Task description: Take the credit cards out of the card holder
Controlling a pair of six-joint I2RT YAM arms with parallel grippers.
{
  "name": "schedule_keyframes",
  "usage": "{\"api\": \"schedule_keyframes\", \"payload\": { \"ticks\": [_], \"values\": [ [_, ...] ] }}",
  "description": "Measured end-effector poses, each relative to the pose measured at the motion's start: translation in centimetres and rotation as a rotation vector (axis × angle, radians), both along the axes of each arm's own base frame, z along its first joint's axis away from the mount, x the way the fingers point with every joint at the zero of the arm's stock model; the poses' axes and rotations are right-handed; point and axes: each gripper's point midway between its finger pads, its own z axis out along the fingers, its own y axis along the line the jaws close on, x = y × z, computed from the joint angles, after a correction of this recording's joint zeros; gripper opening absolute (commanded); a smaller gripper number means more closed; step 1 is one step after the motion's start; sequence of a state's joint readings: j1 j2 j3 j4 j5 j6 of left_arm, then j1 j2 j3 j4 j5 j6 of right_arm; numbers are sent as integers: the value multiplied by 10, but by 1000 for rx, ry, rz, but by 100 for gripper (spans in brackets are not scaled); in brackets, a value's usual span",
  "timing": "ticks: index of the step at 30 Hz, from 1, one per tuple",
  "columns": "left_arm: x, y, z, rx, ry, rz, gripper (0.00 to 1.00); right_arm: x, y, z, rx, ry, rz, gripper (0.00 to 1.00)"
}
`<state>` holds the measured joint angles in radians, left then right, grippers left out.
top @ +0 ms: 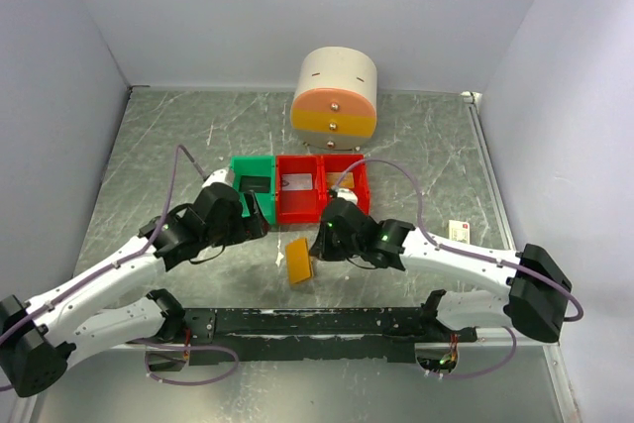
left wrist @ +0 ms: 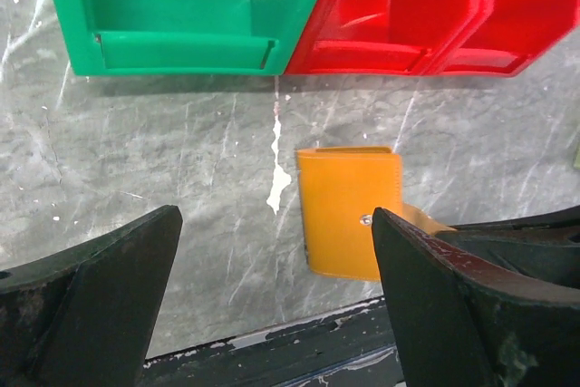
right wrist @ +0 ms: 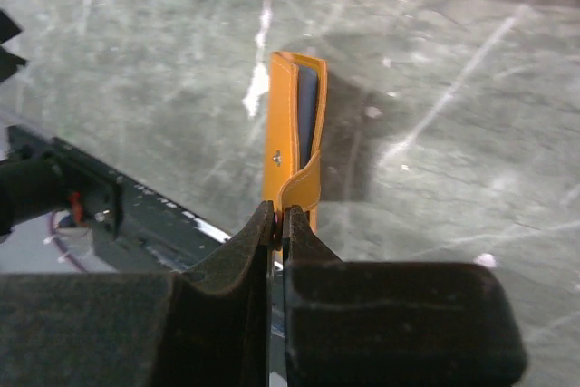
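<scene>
The orange-tan card holder [top: 298, 261] is lifted on edge in front of the bins, nearly closed. My right gripper [top: 319, 248] is shut on its snap strap [right wrist: 304, 183]. In the right wrist view the card holder [right wrist: 290, 133] stands upright beyond the right gripper [right wrist: 279, 217], with a dark blue-grey lining [right wrist: 308, 106] showing in the gap. The credit cards are hidden. My left gripper [top: 260, 228] hangs open just left of the holder. In the left wrist view the card holder [left wrist: 349, 210] lies near the right finger [left wrist: 426, 287], with nothing between the left gripper [left wrist: 275, 215] jaws.
A green bin [top: 253, 185] and two red bins [top: 297, 190] stand in a row behind the holder. A round cream and orange drawer unit [top: 335, 93] sits further back. A small white item [top: 459, 231] lies at the right. The black base rail [top: 307, 322] runs along the near edge.
</scene>
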<state>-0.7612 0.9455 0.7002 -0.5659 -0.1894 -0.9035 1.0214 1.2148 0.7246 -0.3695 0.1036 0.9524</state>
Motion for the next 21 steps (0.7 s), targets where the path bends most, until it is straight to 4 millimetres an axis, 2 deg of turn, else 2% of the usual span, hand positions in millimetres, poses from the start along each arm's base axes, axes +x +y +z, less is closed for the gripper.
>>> {"api": "schedule_keyframes", "payload": {
  "ticks": [4, 7, 12, 15, 19, 21],
  "values": [
    [0, 4, 12, -17, -29, 2, 98, 1, 21, 18, 77, -5, 54, 0],
    [-5, 11, 11, -8, -17, 17, 98, 0, 39, 28, 132, -1, 100, 0],
    [-15, 22, 16, -24, -3, 50, 98, 3, 62, 29, 186, 30, 116, 0],
    [-23, 27, 19, -62, -10, 70, 98, 0, 68, 28, 269, 47, 99, 0],
    [-36, 34, 9, -89, 13, 86, 98, -12, 62, 13, 342, 110, 83, 0],
    [-41, 37, 7, -101, 23, 96, 98, -13, 61, 12, 353, 129, 86, 0]
  ]
}}
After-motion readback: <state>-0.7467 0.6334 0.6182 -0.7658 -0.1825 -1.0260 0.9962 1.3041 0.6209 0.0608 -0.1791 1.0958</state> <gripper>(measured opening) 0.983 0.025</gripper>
